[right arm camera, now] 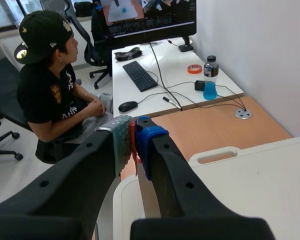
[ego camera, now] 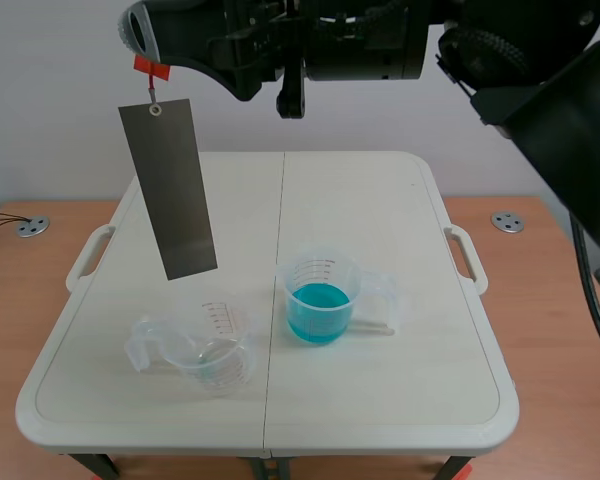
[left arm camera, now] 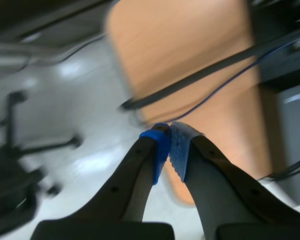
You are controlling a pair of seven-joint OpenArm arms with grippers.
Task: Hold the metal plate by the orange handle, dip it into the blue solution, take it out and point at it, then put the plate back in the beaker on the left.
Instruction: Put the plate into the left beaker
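Observation:
A long grey metal plate (ego camera: 170,190) hangs tilted in the air, above and behind the empty clear beaker (ego camera: 205,350) on the left of the table. Its orange handle (ego camera: 151,69) is at its upper end. My right gripper (ego camera: 148,48) is raised across the top and is shut on that handle. In the right wrist view the orange handle (right arm camera: 133,145) shows as a thin strip pressed between the two pads of the right gripper (right arm camera: 133,137). The beaker of blue solution (ego camera: 320,300) stands near the table's middle. My left gripper (left arm camera: 169,145) is shut on nothing and points away from the table.
The beakers stand on a white folding table (ego camera: 400,220) with side handles (ego camera: 467,258). Wooden desks flank it. In the right wrist view a person (right arm camera: 50,95) sits at a desk with a keyboard (right arm camera: 140,75) and a bottle (right arm camera: 210,77).

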